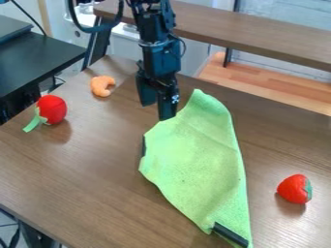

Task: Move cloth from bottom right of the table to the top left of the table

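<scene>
One pincer (157, 111): wide, its two fingers parted, hanging at the cloth's upper left edge; from where I stand I see no fabric caught between them.
Green cloth (197, 155): spread loosely from about the middle of the bench (65, 174) down to its lower right, narrow at the upper end, with a dark strip (229, 235) at the bottom corner.
Black arm (161, 53): coming in from the top, upright above the work.
Step in hand: lining up for the grasp, I'd judge; the carry has not begun.
Next move: settle lower so that the cloth's edge lies between the fingers, close on a fold, then lift and draw it toward the far left.
Orange curved toy (102, 85): near the far left corner, right around where the cloth should land.
Red toy with a green stem (52, 109): by the left edge, nearer me than the orange one; a trailing hem could sweep either of them along.
Red toy with a green cap (294, 189): to the right of the cloth, apart from it, likely out of harm's way.
</scene>
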Robot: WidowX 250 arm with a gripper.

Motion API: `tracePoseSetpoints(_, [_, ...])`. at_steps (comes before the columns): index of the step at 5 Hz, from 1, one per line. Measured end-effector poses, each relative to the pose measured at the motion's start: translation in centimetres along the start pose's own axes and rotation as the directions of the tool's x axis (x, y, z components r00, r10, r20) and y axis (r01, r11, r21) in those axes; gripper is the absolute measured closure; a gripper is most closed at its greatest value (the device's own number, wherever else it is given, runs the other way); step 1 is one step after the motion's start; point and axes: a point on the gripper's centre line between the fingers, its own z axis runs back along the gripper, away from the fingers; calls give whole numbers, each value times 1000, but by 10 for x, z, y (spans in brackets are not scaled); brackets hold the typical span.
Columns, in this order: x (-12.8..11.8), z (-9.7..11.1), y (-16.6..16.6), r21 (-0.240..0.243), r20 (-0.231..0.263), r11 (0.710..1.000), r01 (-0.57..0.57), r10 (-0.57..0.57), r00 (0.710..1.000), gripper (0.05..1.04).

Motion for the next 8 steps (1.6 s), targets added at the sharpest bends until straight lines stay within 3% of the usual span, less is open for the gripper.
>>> tracePoseSetpoints(1, [-3,-13,1,-12,-31,1000,-13,13,999,83])
tracePoseSetpoints(2, [0,-34,-9,18,-159,999,-45,47,986,83])
tracePoseSetpoints(3, [10,-51,-19,-10,-189,1000,19,-20,982,83])
tracePoseSetpoints(4, [15,-64,-26,54,-176,991,124,-113,978,83])
tracePoseSetpoints(5, [30,-56,-45,152,-99,950,274,-261,960,83])
tracePoseSetpoints(6, [35,-42,-47,232,-4,917,323,-332,943,83])
tracePoseSetpoints(7, [41,-43,-50,230,42,917,327,-345,938,83])
tracePoseSetpoints(8, [52,-42,-55,194,71,919,343,-362,930,83])
